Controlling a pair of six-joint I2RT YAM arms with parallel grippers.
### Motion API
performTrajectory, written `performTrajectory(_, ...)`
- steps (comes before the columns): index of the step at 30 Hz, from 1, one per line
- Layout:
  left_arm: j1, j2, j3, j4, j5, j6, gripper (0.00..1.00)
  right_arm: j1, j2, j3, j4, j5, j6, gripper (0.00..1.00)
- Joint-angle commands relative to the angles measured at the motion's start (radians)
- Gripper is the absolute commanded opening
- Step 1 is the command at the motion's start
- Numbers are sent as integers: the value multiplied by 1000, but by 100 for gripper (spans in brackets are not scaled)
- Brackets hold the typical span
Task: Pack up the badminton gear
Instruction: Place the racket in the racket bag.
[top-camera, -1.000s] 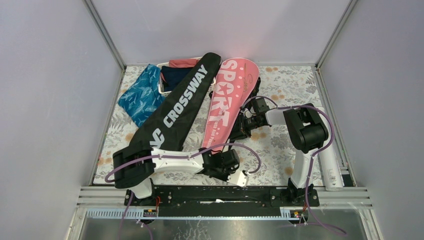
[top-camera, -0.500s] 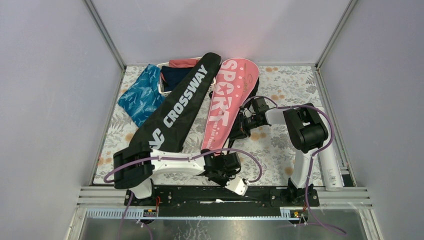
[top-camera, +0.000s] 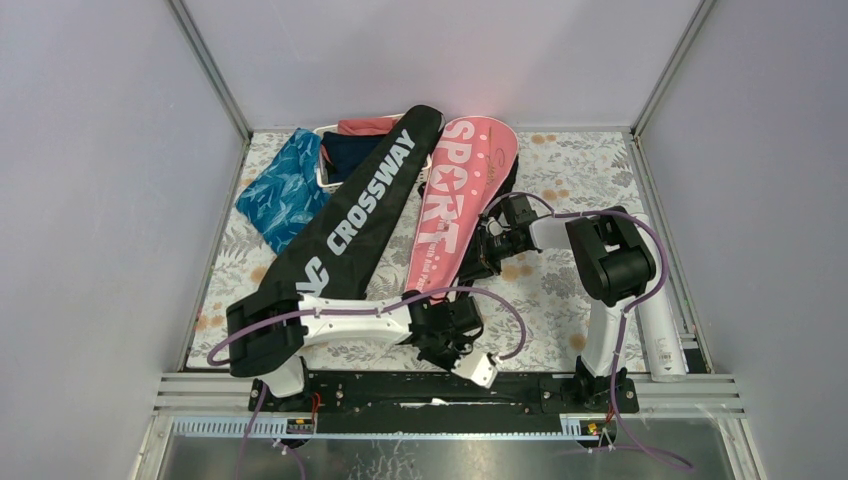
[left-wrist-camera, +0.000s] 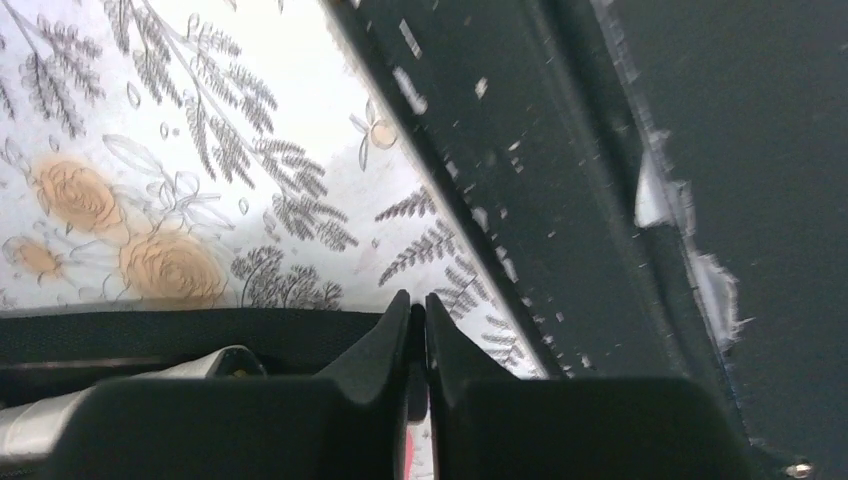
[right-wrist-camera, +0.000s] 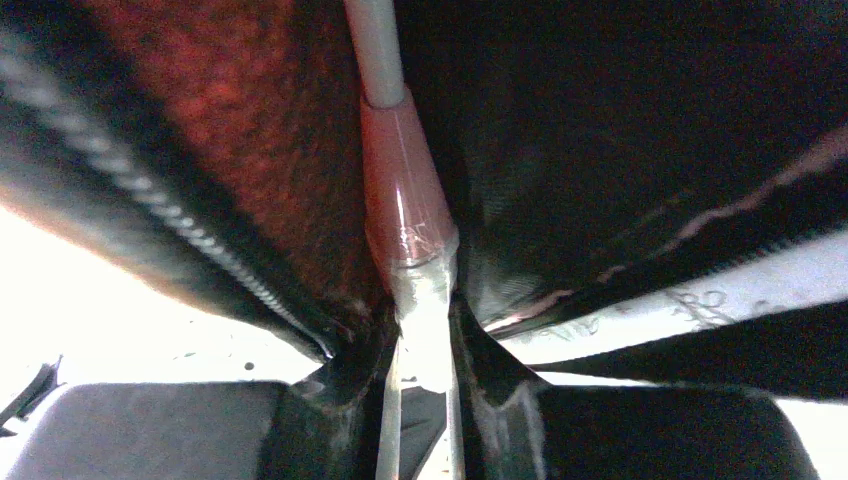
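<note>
The black CROSSWAY bag (top-camera: 352, 215) lies slantwise on the flowered table, and the pink SPORT bag (top-camera: 455, 200) lies next to it. My right gripper (top-camera: 484, 262) is at the pink bag's right edge. In the right wrist view it (right-wrist-camera: 425, 310) is shut on a racket's white handle (right-wrist-camera: 425, 340), whose pink cone and grey shaft (right-wrist-camera: 375, 50) run into the bag's dark opening. My left gripper (top-camera: 462, 352) is below the pink bag's narrow end by the near rail. Its jaws (left-wrist-camera: 417, 300) are almost shut, with a little pink beneath. A white shuttlecock tube (top-camera: 660, 325) lies at the right edge.
A white basket (top-camera: 326, 172) with navy and red clothes stands at the back under the black bag's tip. A blue patterned cloth (top-camera: 283, 187) lies to its left. The black base rail (left-wrist-camera: 640, 200) is close beside my left gripper. A white handle end (left-wrist-camera: 100, 405) pokes from black fabric.
My left gripper swung toward the near rail. The right arm and both bags have not moved.
</note>
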Motion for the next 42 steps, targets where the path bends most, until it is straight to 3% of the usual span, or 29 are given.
performTrajectory(1,-2,13,42,6,161,-76,20,-28,-28,79,163,246,-3,0)
performTrajectory(9,75,-16,108,-54,81,-95,70,-28,-10,59,206,198,-10,0)
performTrajectory(12,131,-49,160,-103,87,-98,79,-28,-5,63,220,179,-3,0)
performTrajectory(16,240,-93,191,-106,103,-137,81,-29,-3,63,233,168,5,0)
performTrajectory(23,404,-114,116,57,49,-363,76,-30,1,35,276,163,34,0)
performTrajectory(31,409,-57,39,213,-36,-576,75,-29,15,22,329,152,73,0)
performTrajectory(42,394,36,94,255,-119,-693,65,-30,18,32,343,133,86,0)
